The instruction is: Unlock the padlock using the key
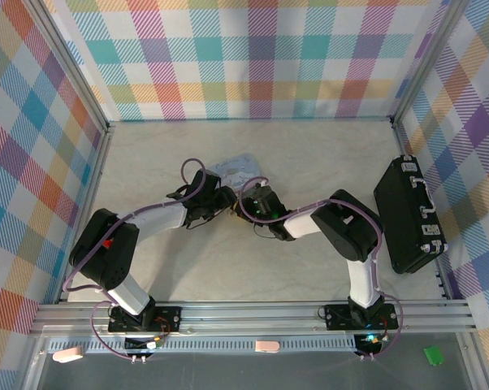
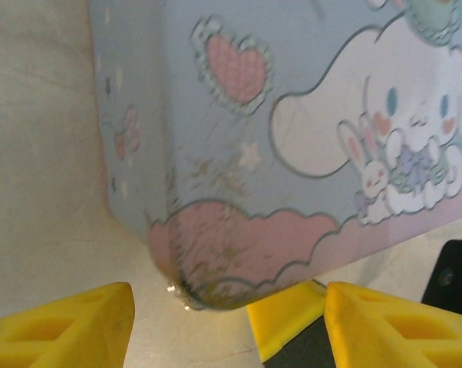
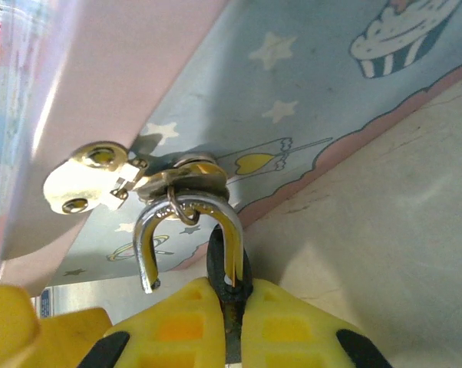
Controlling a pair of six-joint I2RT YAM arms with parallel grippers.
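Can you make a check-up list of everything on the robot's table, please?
Surface: pale marbled table.
Job's things: padlock hooked through the clasp of the tin box; one end of its shackle looks free.
Clutter: black case lying at the right; pink bits and a green bit in front of the rail.
Grippers: left gripper open around the tin box's corner; right gripper shut on the padlock.
Cables: purple cables loop along both arms.
Surroundings: checked walls.
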